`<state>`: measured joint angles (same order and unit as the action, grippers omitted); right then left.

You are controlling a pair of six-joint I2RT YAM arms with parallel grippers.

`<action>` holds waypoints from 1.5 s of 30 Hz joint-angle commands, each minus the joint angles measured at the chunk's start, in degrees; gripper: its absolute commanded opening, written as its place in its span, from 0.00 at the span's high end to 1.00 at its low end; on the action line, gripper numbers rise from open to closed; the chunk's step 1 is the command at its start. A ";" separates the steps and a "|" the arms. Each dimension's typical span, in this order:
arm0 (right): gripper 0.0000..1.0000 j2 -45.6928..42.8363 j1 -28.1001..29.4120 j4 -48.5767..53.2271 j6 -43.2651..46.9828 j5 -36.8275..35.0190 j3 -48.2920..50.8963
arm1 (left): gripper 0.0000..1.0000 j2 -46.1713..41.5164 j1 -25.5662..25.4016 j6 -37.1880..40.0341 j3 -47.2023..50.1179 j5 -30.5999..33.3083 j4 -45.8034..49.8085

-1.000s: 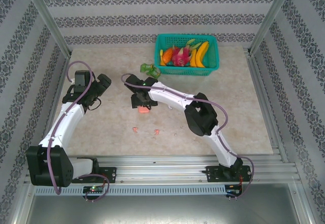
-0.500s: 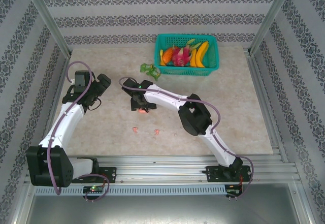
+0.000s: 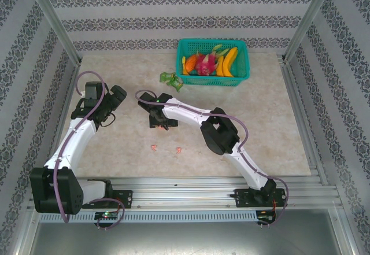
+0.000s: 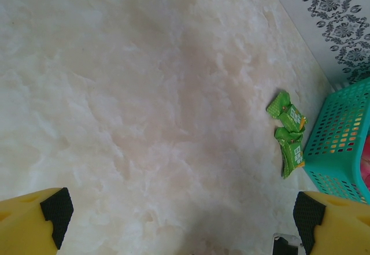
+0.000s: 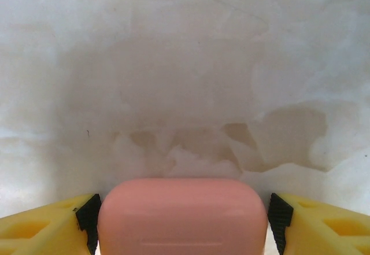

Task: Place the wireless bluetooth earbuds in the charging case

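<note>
A salmon-pink charging case (image 5: 182, 214), lid closed, sits between the pads of my right gripper (image 5: 182, 223), which is not yet shut on its two ends just above the marble table. From above, the case (image 3: 162, 125) shows under the right gripper (image 3: 160, 121) at centre-left. Two salmon-pink earbuds (image 3: 154, 147) (image 3: 178, 150) lie loose on the table nearer the arm bases, apart from the case. My left gripper (image 3: 118, 93) hovers at the far left, open, with nothing but bare table between its fingers (image 4: 55, 209).
A teal basket (image 3: 245, 64) of toy fruit stands at the back of the table (image 3: 277, 122). Green snack packets (image 3: 171, 80) lie just left of it, and they show beside the basket (image 4: 341, 133) in the left wrist view.
My right gripper has come down a little around the pink case. The left arm has stayed still.
</note>
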<state>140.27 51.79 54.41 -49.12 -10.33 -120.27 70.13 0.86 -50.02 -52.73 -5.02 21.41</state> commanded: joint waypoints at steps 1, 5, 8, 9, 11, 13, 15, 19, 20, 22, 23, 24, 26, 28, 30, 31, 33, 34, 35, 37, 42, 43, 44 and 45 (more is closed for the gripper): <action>0.23 1.90 0.77 1.49 -1.75 -2.31 -0.68 | 0.00 -1.06 0.29 -0.43 1.05 -0.37 -1.46; 0.26 2.30 0.77 1.44 -2.37 -2.67 -0.67 | 0.00 -1.22 0.33 -0.44 1.39 -0.35 -1.55; 0.27 2.49 0.68 1.66 -2.85 -3.20 -1.09 | 0.00 -1.27 0.35 -0.56 1.64 -0.36 -1.69; 0.27 2.55 0.68 1.75 -3.06 -3.45 -1.23 | 0.00 -1.22 0.29 -0.53 1.71 -0.42 -1.72; 0.27 2.64 0.62 1.79 -3.47 -3.92 -1.49 | 0.00 -1.27 0.30 -0.55 1.83 -0.43 -1.80; 0.27 2.88 0.43 1.79 -3.69 -3.69 -1.77 | 0.00 -1.22 0.35 -0.56 1.97 -0.43 -1.92; 0.29 3.13 0.29 1.82 -3.78 -3.56 -2.06 | 0.00 -1.22 0.38 -0.60 2.09 -0.43 -1.97; 0.32 3.35 -0.02 1.69 -3.67 -2.92 -2.17 | 0.00 -1.24 0.32 -0.52 2.36 -0.73 -2.07; 0.34 3.35 -0.10 1.62 -3.62 -2.70 -2.16 | 0.00 -1.32 0.35 -0.45 2.41 -0.79 -2.05; 0.38 3.07 -0.13 1.35 -3.11 -2.57 -2.09 | 0.00 -1.52 0.33 -0.35 2.65 -0.98 -2.23; 0.40 2.72 -0.11 1.08 -2.93 -2.47 -1.86 | 0.00 -1.63 0.29 -0.18 2.85 -1.12 -2.54; 0.42 2.28 -0.11 0.77 -2.79 -2.42 -1.39 | 0.00 -1.87 0.37 -0.17 3.21 -1.29 -2.91; 0.45 1.02 -0.16 -0.27 -2.60 -2.33 -0.28 | 0.00 -2.65 0.30 -0.01 4.13 -1.48 -3.97; 0.46 -0.45 -0.11 -1.43 -2.44 -2.51 1.16 | 0.00 -3.69 0.31 0.09 5.20 -1.55 -5.05; 0.47 -2.31 -0.30 -2.86 -2.47 -2.34 2.83 | 0.00 -4.79 0.39 0.18 6.44 -1.25 -5.92; 0.48 -3.14 -0.30 -3.67 -2.60 -2.29 3.58 | 0.00 -5.21 0.37 0.34 6.86 -1.17 -6.23; 0.48 -5.51 -0.68 -6.05 -3.22 -1.76 6.10 | 0.00 -5.85 0.38 0.78 7.68 -1.14 -6.81; 0.48 -6.50 -0.94 -7.28 -3.63 -1.30 7.22 | 0.00 -5.99 0.28 1.00 7.96 -1.30 -6.90; 0.48 -7.72 -1.35 -8.53 -4.18 -0.70 8.40 | 0.00 -6.08 0.36 1.35 8.23 -1.65 -7.02; 0.49 -9.71 -2.24 -10.90 -5.08 0.36 10.29 | 0.00 -5.84 0.37 2.20 8.58 -2.93 -7.71; 0.49 -14.60 -5.38 -18.08 -8.54 4.84 14.69 | 0.00 -5.45 0.28 4.36 12.48 -11.46 -17.31; 0.49 -15.09 -5.94 -18.77 -9.05 5.64 14.78 | 0.00 -5.36 0.35 4.32 13.71 -13.35 -20.28; 0.49 -15.57 -6.60 -19.31 -9.49 6.45 14.49 | 0.00 -5.28 0.31 4.31 15.18 -15.80 -23.71; 0.49 -16.04 -7.22 -20.17 -10.04 7.35 14.32 | 0.00 -5.25 0.26 4.25 16.67 -17.92 -27.05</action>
<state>127.81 45.93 39.24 -56.05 -6.20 -106.28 64.99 0.86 -47.57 -39.03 -14.92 6.24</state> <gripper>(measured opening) 0.603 0.998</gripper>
